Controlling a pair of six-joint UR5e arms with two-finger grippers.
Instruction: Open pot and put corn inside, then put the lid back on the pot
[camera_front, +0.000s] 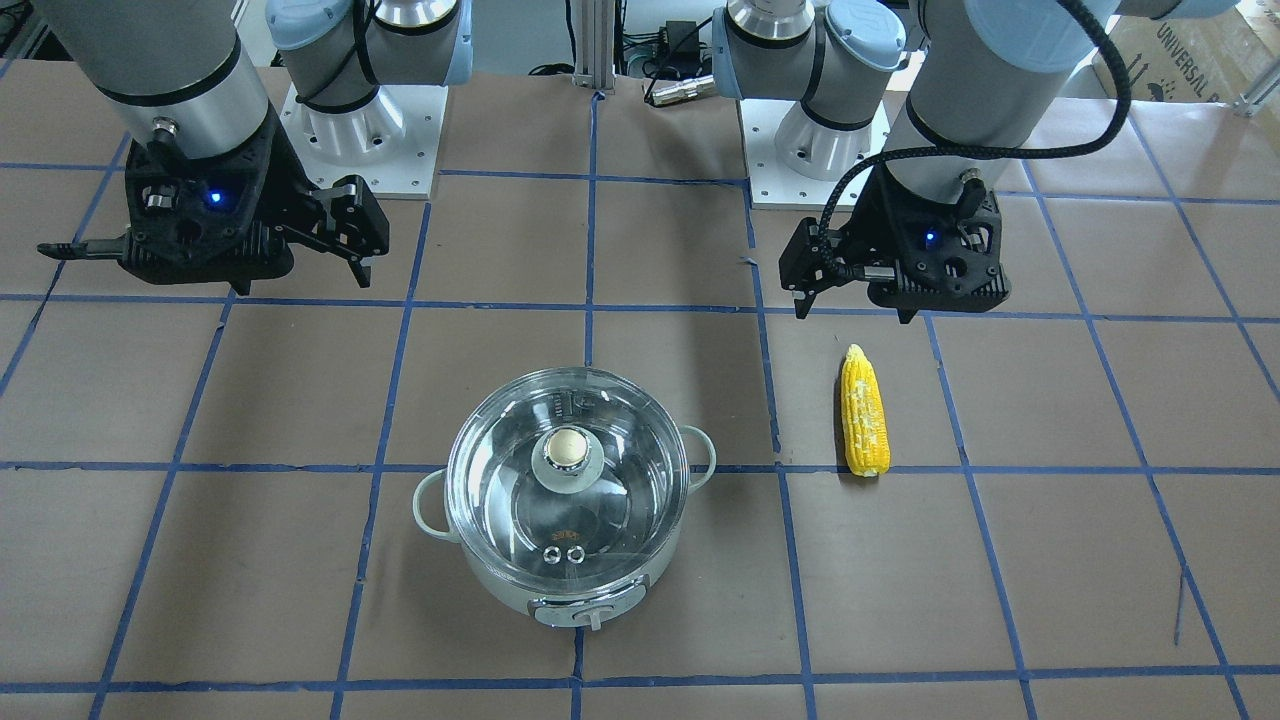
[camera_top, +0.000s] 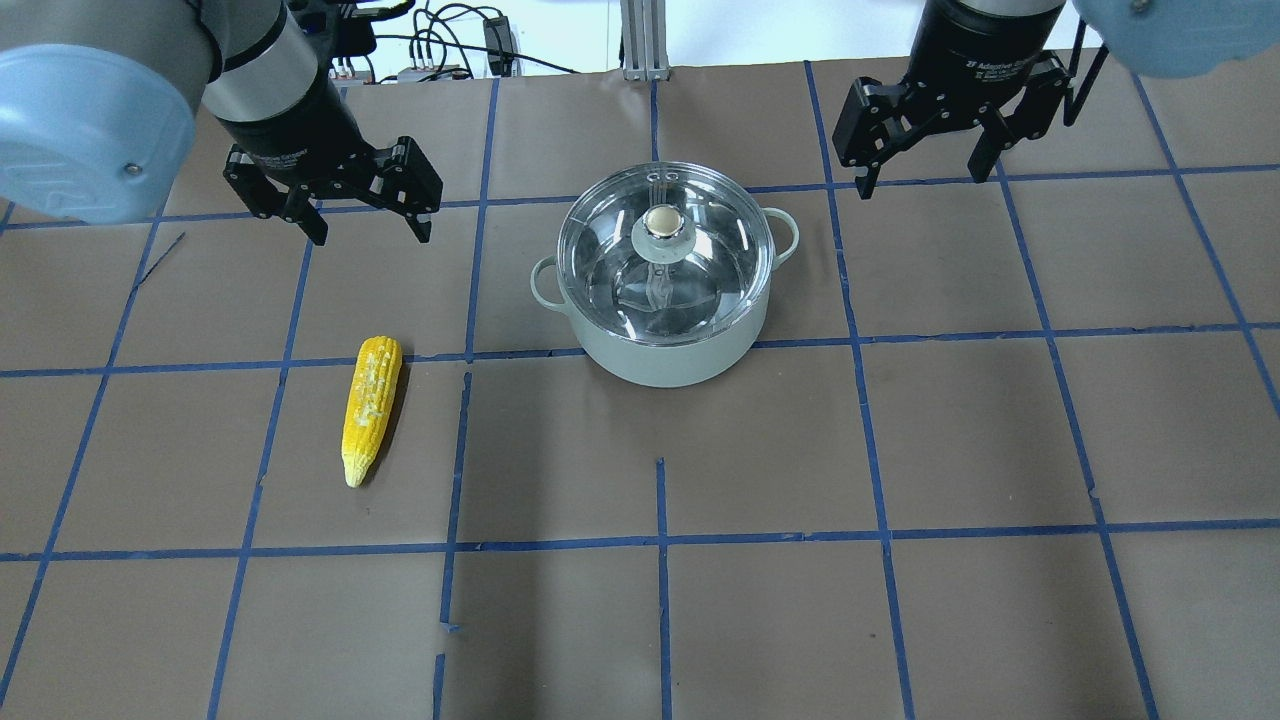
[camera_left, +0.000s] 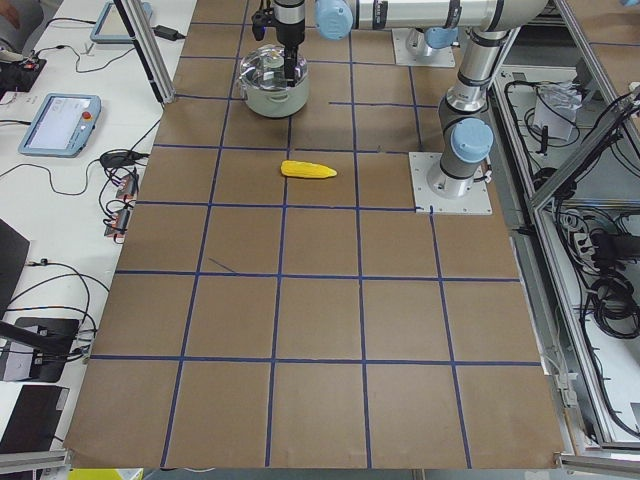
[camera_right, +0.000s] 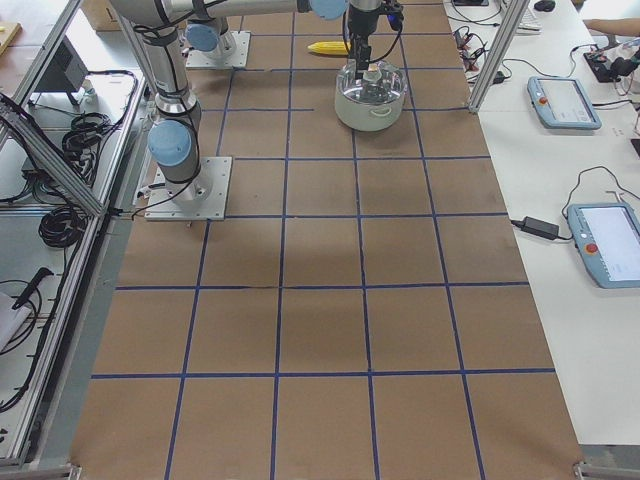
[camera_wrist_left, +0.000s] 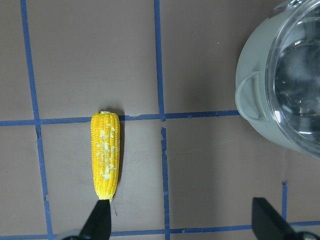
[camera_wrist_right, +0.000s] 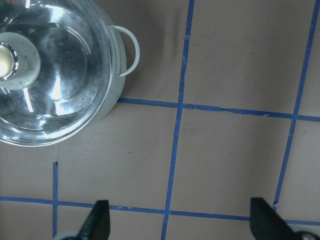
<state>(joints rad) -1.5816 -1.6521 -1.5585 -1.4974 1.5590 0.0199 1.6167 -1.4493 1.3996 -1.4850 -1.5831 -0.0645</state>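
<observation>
From the front I see the pot (camera_front: 600, 590) mid-table, pale-shelled, its clear domed lid (camera_front: 620, 470) seated on it. The two vent rings (camera_front: 563, 553) show only here. The corn (camera_front: 865, 425) lies flat at the pot's 3 o'clock, well apart. Overhead, the left gripper (camera_top: 370, 228) hangs spread at the corn's 12 o'clock, and the right gripper (camera_top: 922, 170) hangs spread at the pot's 2 o'clock — neither touches anything. The left wrist view puts the corn's tapered tip just beside one fingertip (camera_wrist_left: 100, 220). The right wrist view shows brown table (camera_wrist_right: 230, 165) running from the pot's loop handle (camera_wrist_right: 129, 50) toward 3 o'clock.
</observation>
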